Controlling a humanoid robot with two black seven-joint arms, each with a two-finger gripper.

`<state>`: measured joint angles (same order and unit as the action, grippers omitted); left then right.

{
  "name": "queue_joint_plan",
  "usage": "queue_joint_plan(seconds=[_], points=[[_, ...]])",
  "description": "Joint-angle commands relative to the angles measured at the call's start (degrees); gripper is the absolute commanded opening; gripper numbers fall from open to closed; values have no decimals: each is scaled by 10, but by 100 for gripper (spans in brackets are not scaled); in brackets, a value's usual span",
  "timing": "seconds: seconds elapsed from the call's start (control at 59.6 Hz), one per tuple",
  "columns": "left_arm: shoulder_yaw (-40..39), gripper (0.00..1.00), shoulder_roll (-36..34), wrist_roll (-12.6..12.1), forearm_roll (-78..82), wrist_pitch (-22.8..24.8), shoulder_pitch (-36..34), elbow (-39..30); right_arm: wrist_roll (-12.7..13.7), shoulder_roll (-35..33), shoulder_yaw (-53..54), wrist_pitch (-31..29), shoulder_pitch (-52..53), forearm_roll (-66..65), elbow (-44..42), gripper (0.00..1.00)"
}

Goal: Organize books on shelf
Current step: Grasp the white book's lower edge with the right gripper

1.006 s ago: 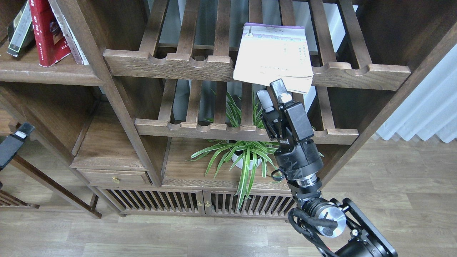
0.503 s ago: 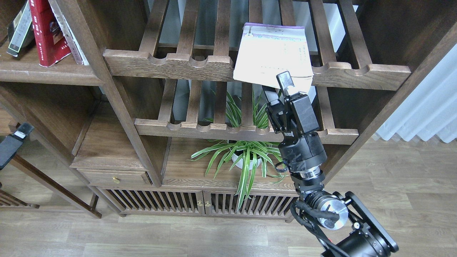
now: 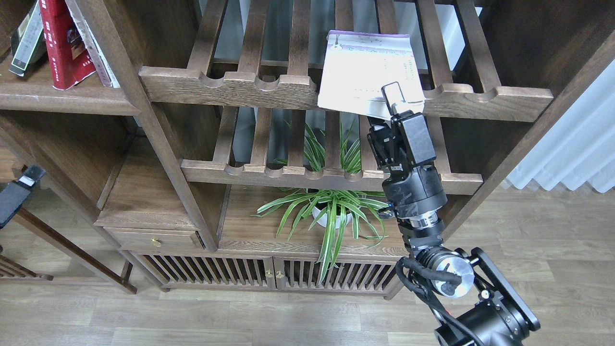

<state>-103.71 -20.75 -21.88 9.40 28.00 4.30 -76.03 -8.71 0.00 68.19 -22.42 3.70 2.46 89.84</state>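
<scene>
The cream-white book (image 3: 367, 72) with a purple top band lies flat on the upper slatted rack (image 3: 230, 86), its near edge hanging over the front rail. My right gripper (image 3: 388, 109) is at the book's near right corner. One finger lies on top of the cover, the other is hidden beneath, and the jaws are open around the corner. The red book (image 3: 60, 43) and the grey-black book (image 3: 26, 41) lean upright on the dark-brown shelf (image 3: 62, 98) at the top left. My left gripper (image 3: 21, 187) shows only partly at the left edge.
A thin white book (image 3: 93, 45) leans against the red one. A second slatted rack (image 3: 269, 173) sits below the first. A potted spider plant (image 3: 329, 211) stands on the board under it. A cabinet upright (image 3: 153, 129) separates the shelf from the racks.
My right gripper has risen and moved right, from below the book to its near right corner. The book's near edge has lifted slightly. The left arm has not moved.
</scene>
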Motion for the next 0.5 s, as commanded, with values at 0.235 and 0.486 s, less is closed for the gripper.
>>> queue_joint_plan(seconds=[0.235,0.486], points=[[-1,100,-1,0,0,0,0,0,0,0,0,12,11,0,0,88],[-1,100,-2,0,0,0,-1,0,0,0,13,4,11,2,0,60]])
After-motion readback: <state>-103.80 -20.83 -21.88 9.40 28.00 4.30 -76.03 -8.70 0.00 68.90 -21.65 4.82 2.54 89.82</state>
